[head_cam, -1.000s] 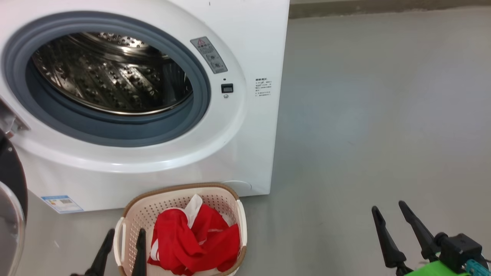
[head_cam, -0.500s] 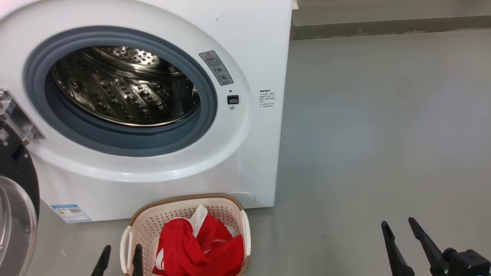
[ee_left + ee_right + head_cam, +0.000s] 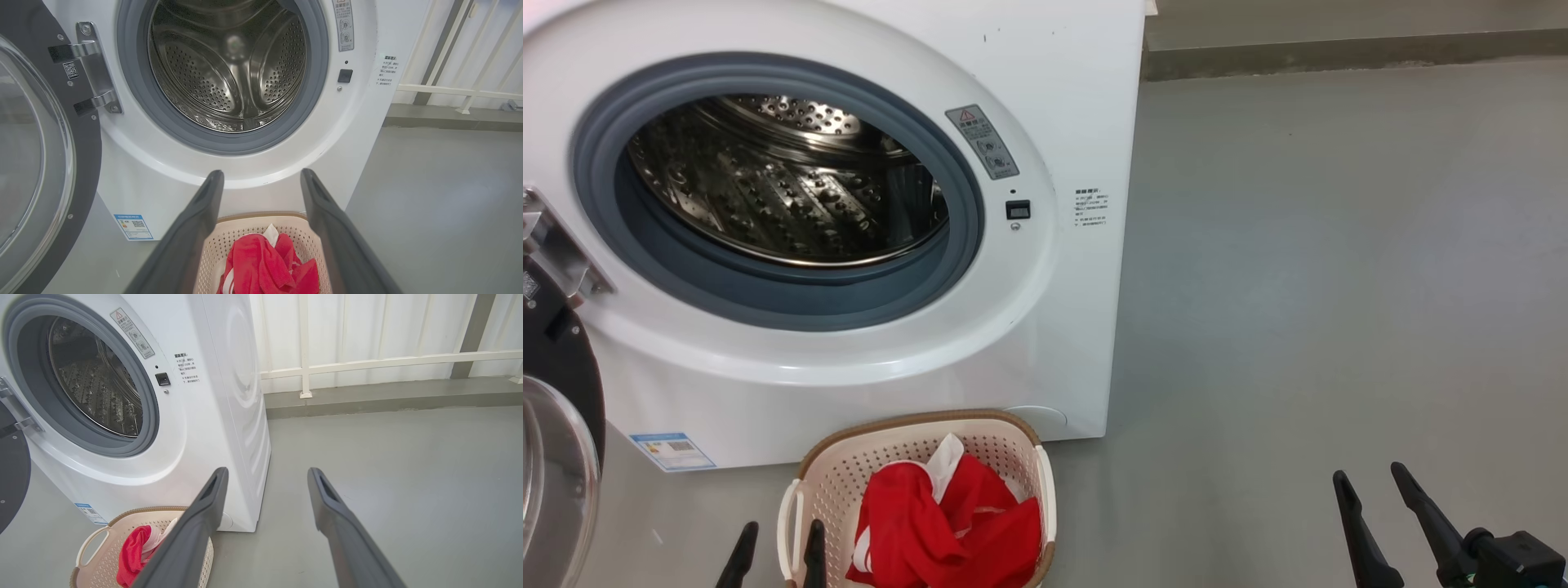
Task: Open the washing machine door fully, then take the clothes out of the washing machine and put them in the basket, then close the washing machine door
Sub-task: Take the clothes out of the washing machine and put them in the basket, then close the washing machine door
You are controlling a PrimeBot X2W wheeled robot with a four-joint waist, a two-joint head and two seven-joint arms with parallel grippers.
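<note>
The left fingers [image 3: 196,228] are standing wide open and are holding nothing. They are hanging by the left side of the basket [image 3: 915,420] and are pointing at the washing machine [image 3: 1062,82]. The right fingers [image 3: 1352,523] are standing wide open too, with nothing between the 2 of them. They are hanging over bare floor [image 3: 1298,286], well to the right of the basket.

The basket is sitting on the floor, just in front of the washing machine, near its lower right corner. The clothes [image 3: 947,531] are lying in a red heap inside the basket, and a bit of white cloth is poking up at the back of the heap.

The washing machine door [image 3: 556,367] is hanging wide open on the left side, on its silver hinge [image 3: 94,69]. The shiny drum [image 3: 784,188], with its many little holes, is showing through the grey ring [image 3: 968,212] of the round hole. A small blue label [image 3: 672,451] is sticking to the lower left corner of the machine's front. A white fence [image 3: 367,361] is running along the far edge of the floor.
</note>
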